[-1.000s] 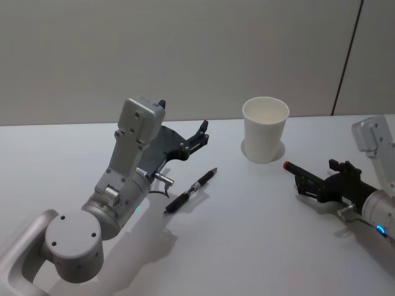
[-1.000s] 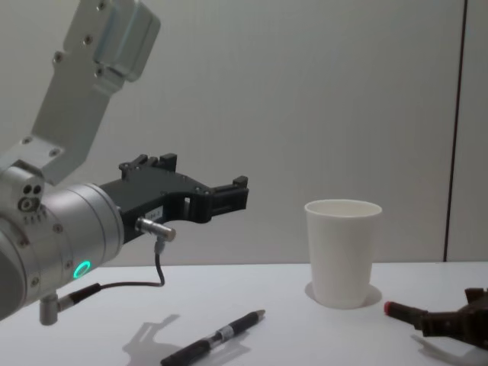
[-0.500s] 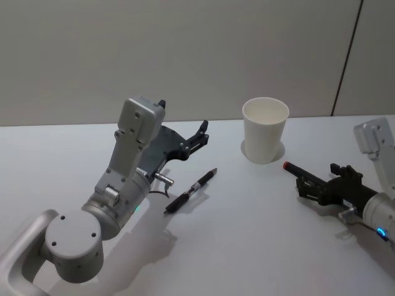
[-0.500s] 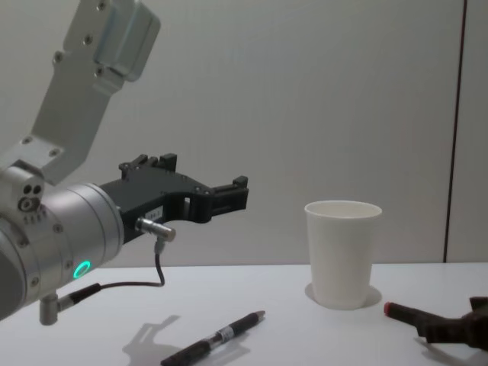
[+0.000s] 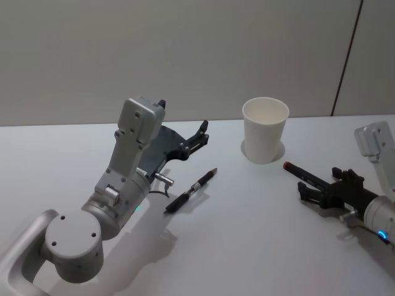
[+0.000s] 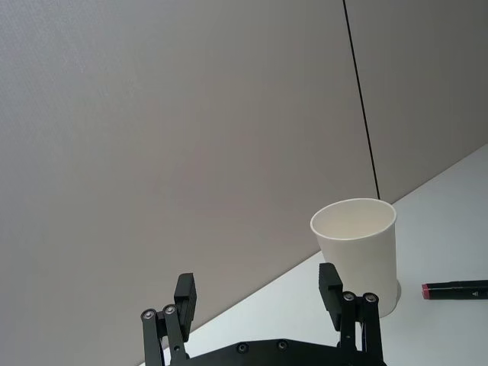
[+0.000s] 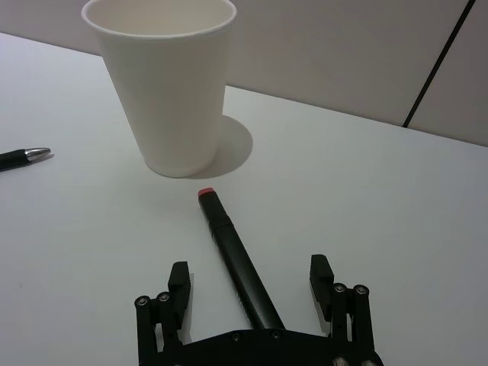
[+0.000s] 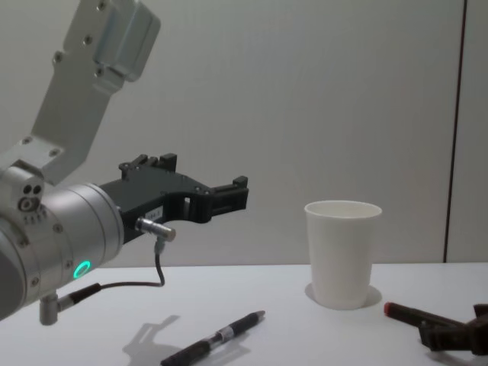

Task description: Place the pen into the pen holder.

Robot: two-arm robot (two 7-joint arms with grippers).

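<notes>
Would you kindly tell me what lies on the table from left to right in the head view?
In order: black pen → white paper cup → red-tipped marker. The left hand is just above the pen and the right hand overlaps the marker.

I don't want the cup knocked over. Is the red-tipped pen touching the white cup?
Apart. The right wrist view shows bare table between the red-tipped pen and the white cup.

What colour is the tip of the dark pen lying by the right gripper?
Red. The pen shows it best in the right wrist view.
</notes>
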